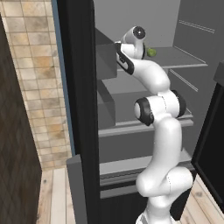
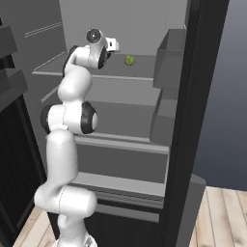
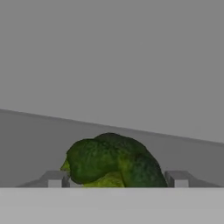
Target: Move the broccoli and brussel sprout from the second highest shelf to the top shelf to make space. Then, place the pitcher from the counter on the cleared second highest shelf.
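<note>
the arm reaches high into the open fridge, its claw (image 3: 113,179) at the level of the top shelf (image 1: 183,59) in the upper middle of both base views. in the hand view the two tips stand apart on either side of the broccoli (image 3: 113,162), which sits low in the middle of the frame between them on the grey shelf; the tips do not seem to press it, so the claw looks open around it, letting go, though i cannot tell this for sure. a small light green ball, the sprout (image 2: 129,60), rests on the top shelf just right of the hand in the right base view. so both greens appear to be up top already. the second shelf (image 2: 120,137) below looks bare, and the pitcher step is still left to do.
</note>
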